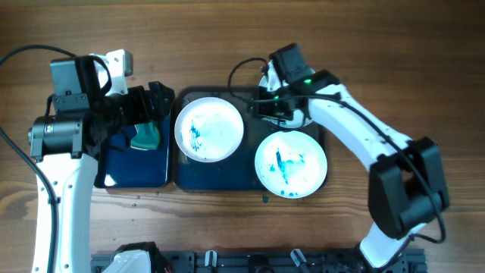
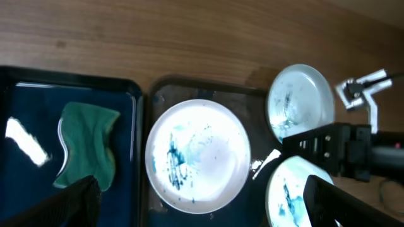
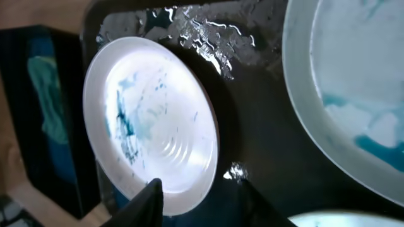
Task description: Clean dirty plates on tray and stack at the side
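A: Why's the left gripper [image 2: 201,192] wide open and empty?
B: Probably for the sponge [image 2: 85,154] just beside it. Two plates [image 2: 199,154] lie on the tray [image 2: 189,89] ahead.
A: The right gripper [image 3: 202,186]?
B: Part-closed beside a tilted plate [image 2: 300,101]; I can't tell if it grips.

I'm seeing two teal-smeared round white plates [image 1: 209,129] lying flat on the dark rectangular tray [image 1: 220,176], with a third plate [image 2: 300,101] tilting beside them.
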Tool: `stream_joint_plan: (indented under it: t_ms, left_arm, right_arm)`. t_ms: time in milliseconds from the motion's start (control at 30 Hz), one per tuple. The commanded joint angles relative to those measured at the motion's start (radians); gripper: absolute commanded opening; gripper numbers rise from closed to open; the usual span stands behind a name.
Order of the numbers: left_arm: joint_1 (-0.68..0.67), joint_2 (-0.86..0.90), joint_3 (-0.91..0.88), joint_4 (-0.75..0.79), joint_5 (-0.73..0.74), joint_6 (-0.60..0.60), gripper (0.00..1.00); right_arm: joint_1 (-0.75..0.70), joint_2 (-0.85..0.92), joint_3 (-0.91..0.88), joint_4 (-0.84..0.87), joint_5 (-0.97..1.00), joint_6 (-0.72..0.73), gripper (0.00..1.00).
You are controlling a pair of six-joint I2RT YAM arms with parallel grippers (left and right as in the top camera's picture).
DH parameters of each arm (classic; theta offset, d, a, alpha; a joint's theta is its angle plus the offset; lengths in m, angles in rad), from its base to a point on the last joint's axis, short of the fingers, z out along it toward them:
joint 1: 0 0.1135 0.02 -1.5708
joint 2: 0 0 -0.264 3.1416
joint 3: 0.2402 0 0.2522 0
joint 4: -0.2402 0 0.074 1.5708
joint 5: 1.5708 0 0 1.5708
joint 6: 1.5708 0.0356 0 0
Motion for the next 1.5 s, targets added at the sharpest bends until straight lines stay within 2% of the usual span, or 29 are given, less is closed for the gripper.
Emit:
stream_joint_plan:
  t_ms: [0,100,300,433,567,700,867,967,1000,1033,1100,1167,1233,1300,1333,1367,1400,1467]
  left_arm:
    - [0.000,0.046,0.004,-0.021,-0.166,-0.110,1.00]
    - [0.002,0.115,0.004,-0.051,-0.224,-0.144,1.00]
    - [0.002,0.230,0.004,-0.057,-0.327,-0.188,1.00]
    - [0.002,0.282,0.004,-0.058,-0.386,-0.190,1.00]
    - [0.021,0.308,0.004,-0.058,-0.393,-0.182,1.00]
    - [0.029,0.380,0.004,-0.003,-0.400,-0.032,0.96]
    - [0.035,0.534,0.004,0.019,-0.388,0.067,0.89]
    - [0.038,0.613,0.004,0.028,-0.388,0.092,0.75]
    - [0.041,0.635,0.004,0.038,-0.388,0.098,0.63]
    - [0.046,0.650,0.003,0.047,-0.388,0.106,0.58]
    - [0.057,0.667,0.003,0.074,-0.388,0.106,0.55]
    - [0.058,0.680,0.003,0.106,-0.387,0.106,0.42]
    - [0.057,0.699,0.003,0.121,-0.387,0.111,0.45]
    - [0.056,0.726,0.003,0.120,-0.301,0.193,0.49]
    - [0.056,0.732,0.003,0.124,-0.290,0.199,0.43]
    - [0.057,0.732,0.003,0.124,-0.290,0.200,0.30]
    - [0.057,0.732,0.003,0.124,-0.292,0.199,0.04]
    - [0.057,0.731,0.004,0.119,-0.294,0.195,0.04]
  right_arm:
    - [0.046,0.079,0.020,0.032,0.077,0.030,0.36]
    - [0.068,0.153,0.020,0.064,0.092,0.051,0.29]
    - [0.071,0.227,0.019,0.114,0.069,0.051,0.22]
    - [0.103,0.238,0.019,0.133,0.074,0.058,0.04]
    - [0.106,0.240,0.019,0.124,0.100,0.081,0.04]
    - [0.106,0.240,0.019,0.126,0.099,0.080,0.04]
    - [0.105,0.240,0.019,0.124,0.099,0.076,0.05]
    - [0.105,0.240,0.019,0.127,0.100,0.076,0.05]
    - [0.105,0.240,0.019,0.128,0.100,0.076,0.05]
    - [0.105,0.240,0.019,0.129,0.100,0.076,0.05]
    - [0.105,0.240,0.019,0.131,0.100,0.076,0.05]
    - [0.105,0.240,0.019,0.132,0.100,0.076,0.05]
    - [0.105,0.240,0.019,0.138,0.100,0.076,0.05]
    - [0.105,0.240,0.019,0.142,0.100,0.075,0.05]
    - [0.105,0.240,0.019,0.142,0.100,0.075,0.05]
    - [0.105,0.240,0.019,0.142,0.100,0.075,0.05]
    - [0.105,0.240,0.019,0.143,0.100,0.075,0.05]
    - [0.105,0.240,0.019,0.145,0.100,0.075,0.05]
